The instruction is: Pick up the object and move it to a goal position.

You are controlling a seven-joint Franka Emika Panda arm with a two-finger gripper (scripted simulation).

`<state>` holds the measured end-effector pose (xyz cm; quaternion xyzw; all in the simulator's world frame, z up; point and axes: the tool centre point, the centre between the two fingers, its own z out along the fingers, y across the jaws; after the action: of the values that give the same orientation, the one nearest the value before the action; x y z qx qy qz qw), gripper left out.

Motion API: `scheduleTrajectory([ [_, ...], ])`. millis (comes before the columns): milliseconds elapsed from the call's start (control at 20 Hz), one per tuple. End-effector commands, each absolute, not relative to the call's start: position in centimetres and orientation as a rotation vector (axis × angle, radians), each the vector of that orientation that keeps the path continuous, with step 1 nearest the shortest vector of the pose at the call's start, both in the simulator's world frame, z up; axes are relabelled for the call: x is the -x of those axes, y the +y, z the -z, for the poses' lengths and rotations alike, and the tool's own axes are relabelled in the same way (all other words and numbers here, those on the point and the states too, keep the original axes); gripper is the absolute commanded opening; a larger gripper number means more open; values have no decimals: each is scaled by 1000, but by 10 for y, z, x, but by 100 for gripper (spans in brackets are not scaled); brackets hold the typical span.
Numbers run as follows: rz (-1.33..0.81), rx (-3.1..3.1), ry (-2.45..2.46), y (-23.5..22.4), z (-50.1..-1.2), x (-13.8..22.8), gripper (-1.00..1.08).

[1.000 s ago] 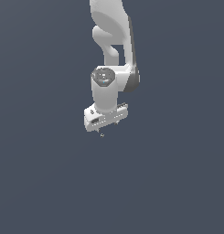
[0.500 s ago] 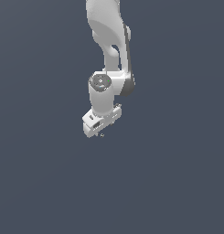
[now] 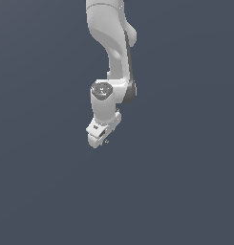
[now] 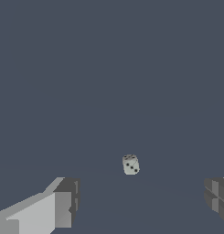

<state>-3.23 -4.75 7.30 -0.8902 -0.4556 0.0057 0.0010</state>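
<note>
Your gripper [image 4: 138,201] stands spread wide: in the wrist view one finger [image 4: 63,205] sits at the lower left of the frame and the other at the lower right edge, with a broad gap between them and nothing held. The main risk, as I judge it, is a miss. The object [image 4: 130,164] is a small pale die-like cube, and it lies just beyond the fingertips rather than between them. If you close now, the pads would likely meet on nothing. If you descend off-centre, one finger could nudge the cube and send it rolling.

In the exterior view the object [image 3: 106,141] shows only as a grey speck just off the lower right of the gripper [image 3: 97,138], near the frame's centre. No goal marker is visible.
</note>
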Motion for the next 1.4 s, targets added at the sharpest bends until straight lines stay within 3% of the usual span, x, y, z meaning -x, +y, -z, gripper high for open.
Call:
scheduleTrajectory([
  [0, -12, 2757, -1503, -49, -69, 33, 100],
  [850, -1, 2673, -1651, -54, -56, 36, 100],
  [1350, 0, 2669, -1657, -54, -16, 37, 100],
])
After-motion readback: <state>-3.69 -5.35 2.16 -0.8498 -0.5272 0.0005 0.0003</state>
